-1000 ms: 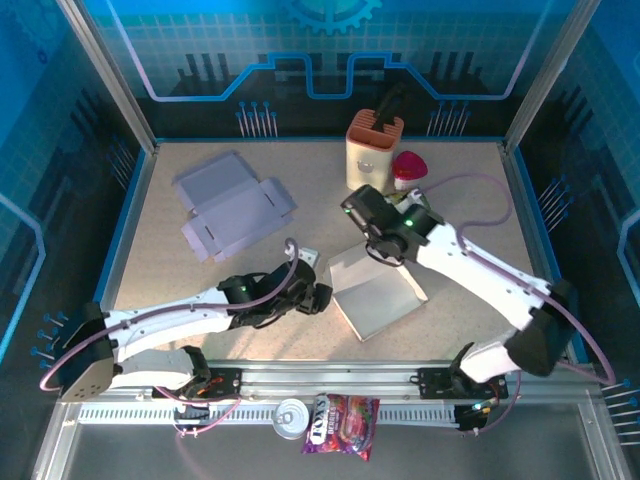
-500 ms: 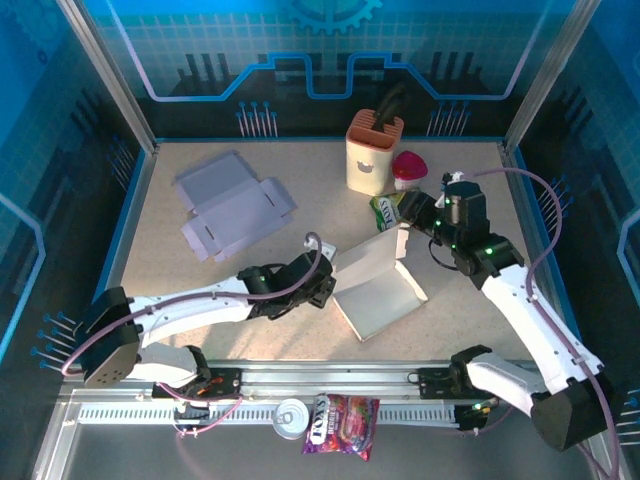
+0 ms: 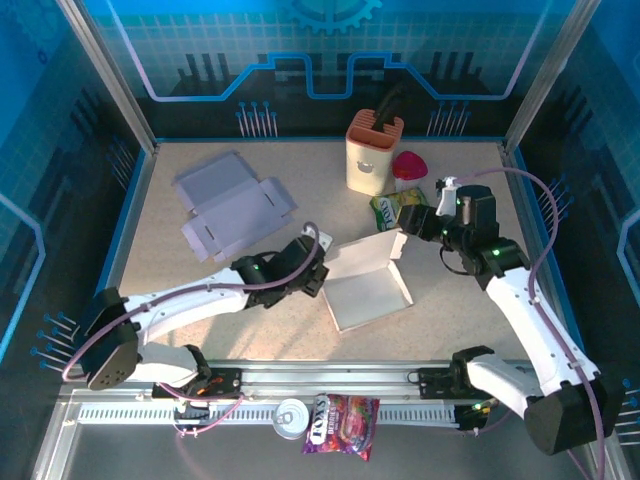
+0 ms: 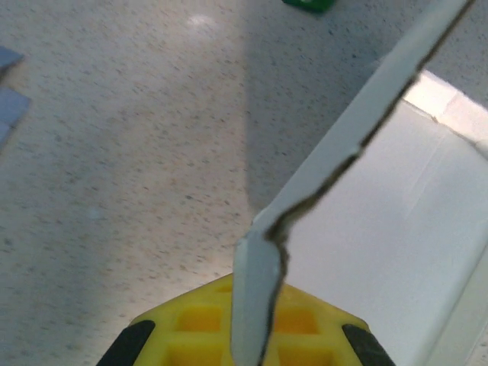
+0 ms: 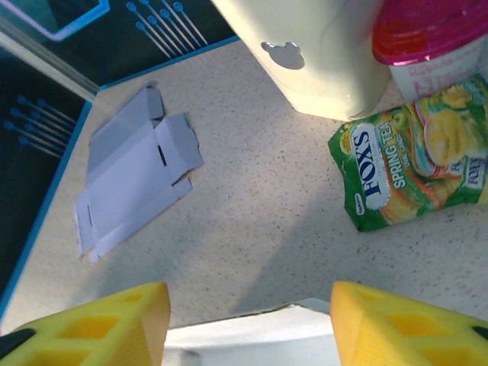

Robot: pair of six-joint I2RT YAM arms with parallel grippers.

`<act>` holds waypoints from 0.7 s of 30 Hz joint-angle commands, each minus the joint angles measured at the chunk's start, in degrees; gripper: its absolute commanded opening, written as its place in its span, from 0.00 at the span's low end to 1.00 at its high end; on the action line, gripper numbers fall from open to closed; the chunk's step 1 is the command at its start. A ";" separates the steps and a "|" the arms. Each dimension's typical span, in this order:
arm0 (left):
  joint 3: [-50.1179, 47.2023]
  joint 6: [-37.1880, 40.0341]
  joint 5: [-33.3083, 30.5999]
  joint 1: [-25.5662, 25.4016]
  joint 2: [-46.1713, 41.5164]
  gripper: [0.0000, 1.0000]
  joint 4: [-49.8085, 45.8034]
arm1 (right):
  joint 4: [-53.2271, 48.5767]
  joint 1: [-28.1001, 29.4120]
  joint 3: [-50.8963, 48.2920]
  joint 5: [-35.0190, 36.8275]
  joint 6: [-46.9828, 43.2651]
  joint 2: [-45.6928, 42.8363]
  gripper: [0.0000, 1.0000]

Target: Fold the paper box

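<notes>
The white paper box lies half-formed in the middle of the table, its lid panel standing up along the far side. My left gripper is at the box's left end. In the left wrist view it is shut on a thin white flap of the box, which is bent where the yellow fingers pinch it. My right gripper hovers just past the lid's far right corner. Its yellow fingers stand partly open, with the box's upper edge below and between them, untouched.
A flat lavender box blank lies at the back left. A cream holder, a pink-lidded cup and a green candy bag crowd the back right, close to the right gripper. A can and a snack bag rest on the front rail.
The left gripper reached the box's left flap and shut on it. The right arm swung off the box to the right and opened wider. The box shifted slightly left.
</notes>
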 commanded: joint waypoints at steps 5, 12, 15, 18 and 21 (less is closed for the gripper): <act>-0.47 15.99 15.00 13.03 -3.85 0.00 -3.00 | 4.39 -0.64 -8.90 -3.68 -14.07 -3.68 0.62; 0.56 20.63 17.41 16.61 -0.01 0.00 -2.11 | 7.12 1.08 -9.14 -3.12 -21.44 4.61 0.63; 1.29 21.47 17.02 16.90 2.22 0.00 -1.90 | 7.40 1.89 -6.72 -0.71 -23.06 10.14 0.63; 2.00 21.74 16.64 17.12 3.61 0.00 -2.28 | 11.08 2.03 -5.49 0.08 -25.38 14.54 0.64; 1.87 21.74 16.39 17.27 3.54 0.00 -1.95 | 11.82 1.86 -2.74 -1.09 -28.08 19.15 0.65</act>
